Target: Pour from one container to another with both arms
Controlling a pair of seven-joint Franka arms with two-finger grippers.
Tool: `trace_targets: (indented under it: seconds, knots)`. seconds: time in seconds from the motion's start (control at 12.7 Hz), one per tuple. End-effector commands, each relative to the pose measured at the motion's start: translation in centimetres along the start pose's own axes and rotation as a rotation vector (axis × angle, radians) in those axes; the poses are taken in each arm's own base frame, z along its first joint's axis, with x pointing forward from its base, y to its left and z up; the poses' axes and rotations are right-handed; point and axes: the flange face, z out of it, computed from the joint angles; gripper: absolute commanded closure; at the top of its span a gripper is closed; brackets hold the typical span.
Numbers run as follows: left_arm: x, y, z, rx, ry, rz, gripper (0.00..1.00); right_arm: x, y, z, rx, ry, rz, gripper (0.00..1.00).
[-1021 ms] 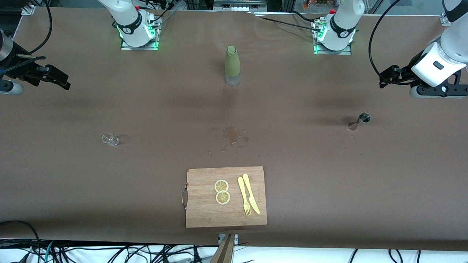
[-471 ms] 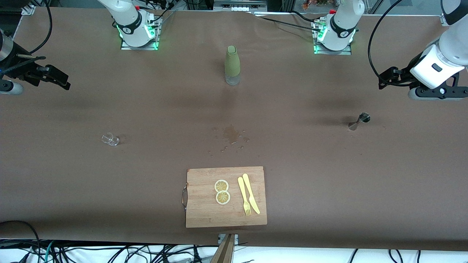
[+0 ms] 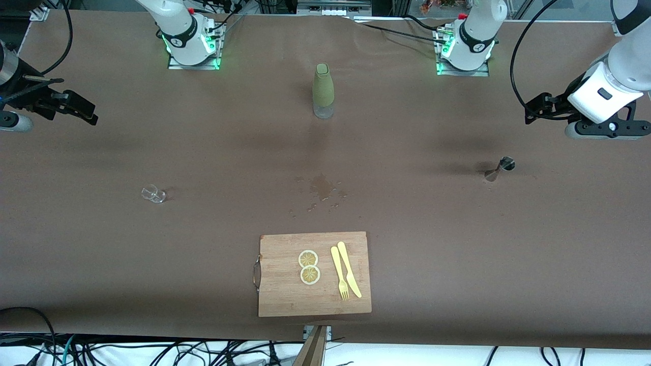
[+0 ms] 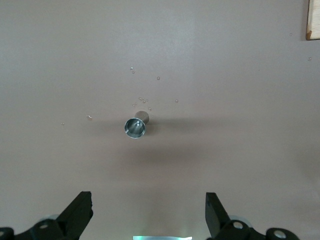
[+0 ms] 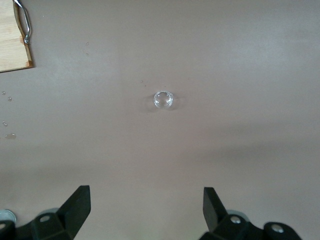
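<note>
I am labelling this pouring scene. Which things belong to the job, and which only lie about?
For the job:
- small steel jigger
- small clear glass cup
- left gripper, open
- right gripper, open

Lying about:
- green sleeved bottle
- wooden cutting board, lemon slices, yellow plastic fork and knife

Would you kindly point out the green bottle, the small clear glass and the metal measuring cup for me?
green bottle (image 3: 323,86), front view, on its green sleeve.
small clear glass (image 5: 163,99), right wrist view, on its open mouth.
metal measuring cup (image 4: 135,127), left wrist view, on its open rim.
</note>
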Motion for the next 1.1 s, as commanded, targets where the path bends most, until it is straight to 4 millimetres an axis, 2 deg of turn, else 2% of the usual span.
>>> trace_targets:
  seconds: [0.0,0.31,0.47,0.63,0.79,1.02]
  knots:
    - [-0.1,0.5,-0.5,-0.025,0.007,0.026,0.0,0.0,-0.1,-0.4,0.01,0.0,-0.01,0.0]
    - [-0.6,0.4,-1.0,-0.025,0.005,0.024,0.0,0.0,-0.2,-0.4,0.01,0.0,-0.011,0.0]
    - [-0.4,-0.4,-0.4,-0.044,-0.008,0.01,0.0,0.0,-0.2,-0.4,0.01,0.0,-0.011,0.0]
    - [-0.5,-2.4,0.4,-0.055,-0.028,-0.03,0.0,0.0,-0.2,-0.4,0.008,0.0,-0.011,0.0]
    - [-0.7,-2.2,0.2,-0.055,-0.03,-0.027,0.0,0.0,-0.3,-0.4,0.008,0.0,-0.013,0.0]
    - [-0.5,-2.7,1.2,-0.059,-0.048,-0.034,0.0,0.0,-0.2,-0.5,0.01,0.001,-0.011,0.0]
